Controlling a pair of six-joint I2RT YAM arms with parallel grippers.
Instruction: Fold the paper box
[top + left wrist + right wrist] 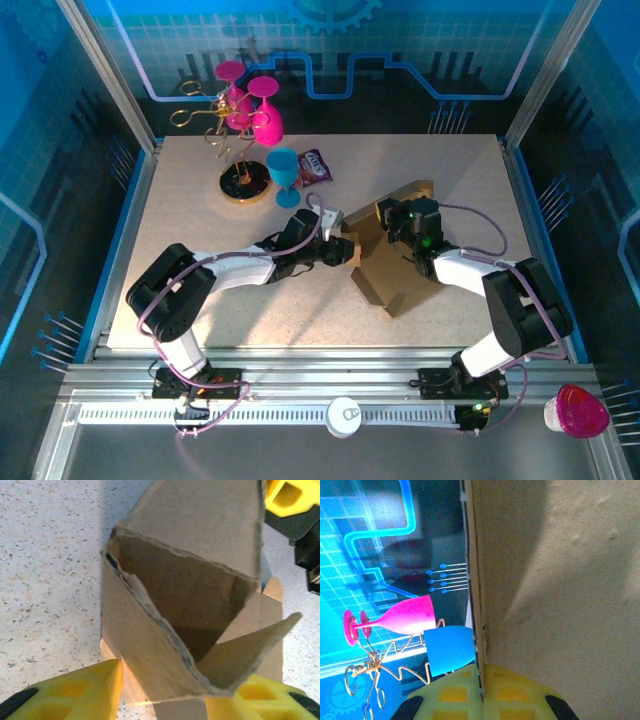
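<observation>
Left gripper [165, 692] sits spread astride the paper box [190, 580], right gripper [482, 682] clamped on its wall

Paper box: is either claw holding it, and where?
Right claw pinches a panel edge of the paper box; left claw straddles its open end, grip unclear.

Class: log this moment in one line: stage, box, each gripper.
stage: mid-fold | paper box: partly formed, flaps open | left gripper: straddles box end, grip unclear | right gripper: clamped on panel edge
</observation>
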